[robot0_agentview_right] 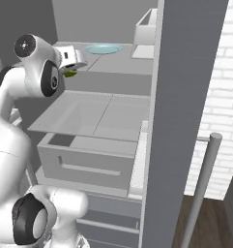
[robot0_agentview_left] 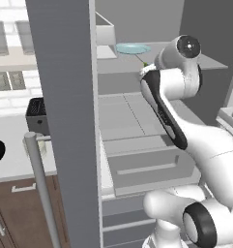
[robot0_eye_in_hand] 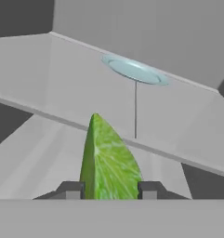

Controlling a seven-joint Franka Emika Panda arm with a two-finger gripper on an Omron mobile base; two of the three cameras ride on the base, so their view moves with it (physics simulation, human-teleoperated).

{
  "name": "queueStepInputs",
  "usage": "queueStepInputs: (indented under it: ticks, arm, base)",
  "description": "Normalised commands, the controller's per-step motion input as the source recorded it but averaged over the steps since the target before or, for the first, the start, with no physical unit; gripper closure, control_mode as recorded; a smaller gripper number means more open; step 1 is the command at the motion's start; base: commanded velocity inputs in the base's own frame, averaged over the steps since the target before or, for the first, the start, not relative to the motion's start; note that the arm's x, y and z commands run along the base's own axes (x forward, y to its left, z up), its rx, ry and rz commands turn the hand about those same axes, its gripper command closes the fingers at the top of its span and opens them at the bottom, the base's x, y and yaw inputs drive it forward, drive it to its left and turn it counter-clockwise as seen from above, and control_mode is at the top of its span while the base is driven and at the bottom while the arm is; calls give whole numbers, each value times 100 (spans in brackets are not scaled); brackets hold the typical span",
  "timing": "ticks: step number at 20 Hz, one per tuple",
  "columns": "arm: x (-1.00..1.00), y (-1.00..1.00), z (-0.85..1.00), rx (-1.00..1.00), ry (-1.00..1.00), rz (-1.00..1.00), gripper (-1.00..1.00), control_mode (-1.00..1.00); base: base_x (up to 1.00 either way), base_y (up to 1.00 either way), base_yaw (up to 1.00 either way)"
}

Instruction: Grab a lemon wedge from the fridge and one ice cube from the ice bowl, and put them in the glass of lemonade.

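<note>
pinching the lemon wedge (robot0_eye_in_hand: 108, 162) between the gripper (robot0_eye_in_hand: 111, 189) tips, peel upward, just off the fridge (robot0_eye_in_hand: 76, 93) shelf with the pale blue plate (robot0_eye_in_hand: 134, 70) at one o'clock, likely so it lifts out cleanly.

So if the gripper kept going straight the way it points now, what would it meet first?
The gripper, shut on the lemon wedge, points into the fridge over the upper shelf. The shelf surface short of the pale blue plate looks likeliest, or the back wall; depth is unclear.
</note>
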Motion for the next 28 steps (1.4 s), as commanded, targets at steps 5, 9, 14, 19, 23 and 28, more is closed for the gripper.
queueStepInputs:
  ticks: [5, 9, 14, 19, 23, 28]
  arm:
    - [-100, -41, 0, 13, 0, 0, 100, -100]
    - [-100, -13, 0, 5, 0, 0, 100, -100]
    - [-100, -1, 0, 0, 0, 0, 100, -100]
    - [-80, 0, -11, 0, 2, 0, 100, 100]
    - [0, 0, 0, 0, 0, 0, 100, 100]
    - [0, 0, 0, 0, 0, 0, 100, 100]
  base:
    - [0, 0, 0]
    - [0, 0, 0]
    - [0, 0, 0]
    - [-20, 2, 0]
    - [-100, 8, 0]
    - [-100, 13, 0]
